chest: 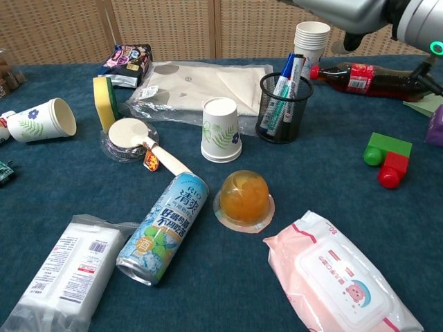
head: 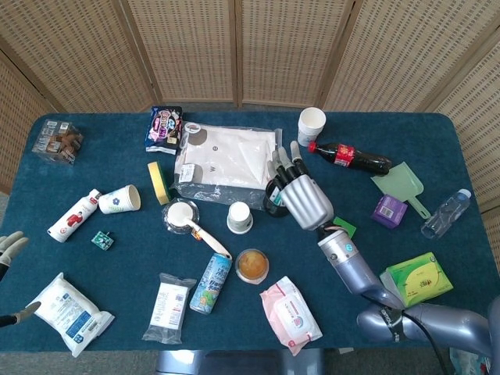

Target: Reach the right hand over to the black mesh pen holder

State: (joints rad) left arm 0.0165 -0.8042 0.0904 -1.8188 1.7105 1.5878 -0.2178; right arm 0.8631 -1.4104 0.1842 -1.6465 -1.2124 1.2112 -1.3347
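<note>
The black mesh pen holder (chest: pixel 284 109) stands upright on the blue table with several markers in it. In the head view only its left rim (head: pixel 270 197) shows, because my right hand (head: pixel 303 199) hovers over it with its fingers stretched out and apart toward the far left, holding nothing. In the chest view only the grey underside of the right hand (chest: pixel 337 8) shows at the top edge, above and clear of the markers. My left hand (head: pixel 8 248) sits at the far left table edge, fingers apart and empty.
A white paper cup (chest: pixel 220 128) stands upside down just left of the holder. A cup stack (chest: pixel 311 38) and a cola bottle (chest: pixel 360 77) lie behind it. A bagged white cloth (head: pixel 226 160), a jelly cup (chest: pixel 243 196) and a red-green block (chest: pixel 386 158) are nearby.
</note>
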